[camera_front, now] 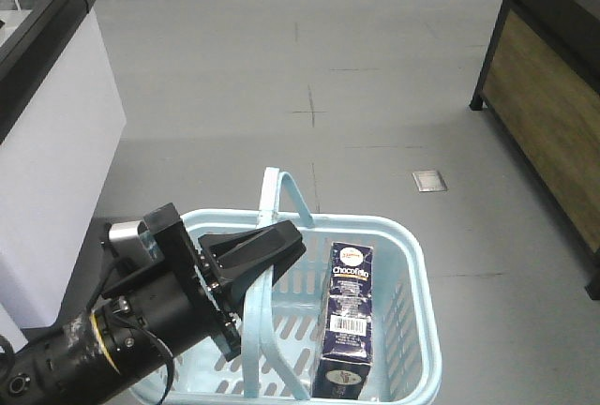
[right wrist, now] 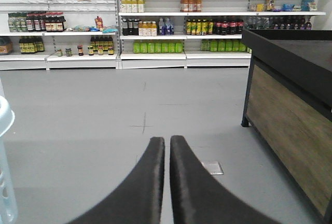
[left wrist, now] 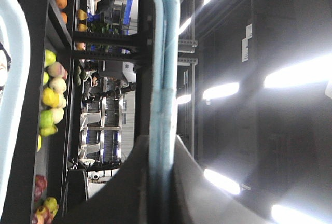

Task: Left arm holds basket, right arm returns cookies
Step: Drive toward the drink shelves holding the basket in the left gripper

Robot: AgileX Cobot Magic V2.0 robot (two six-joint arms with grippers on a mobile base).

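The light blue basket point(camera_front: 424, 285) hangs at the bottom centre of the front view. Its two hoop handles point(camera_front: 279, 194) are gathered together. My left gripper point(camera_front: 284, 239) reaches in from the lower left and is shut on the handles. In the left wrist view the blue handle point(left wrist: 164, 79) runs straight between the jaws of the left gripper point(left wrist: 162, 149). The navy Chocofello cookies box point(camera_front: 348, 319) stands tilted inside the basket at its right side. My right gripper point(right wrist: 167, 140) is shut on nothing, pointing over grey floor, and a sliver of the basket point(right wrist: 5, 120) shows at its left.
A white cabinet with a black top point(camera_front: 47, 133) stands close on the left. A dark counter with wood panelling point(camera_front: 553, 96) stands on the right, also seen as the counter point(right wrist: 290, 105). Stocked shelves point(right wrist: 155, 27) line the far wall. A metal floor plate point(camera_front: 428, 180) lies ahead.
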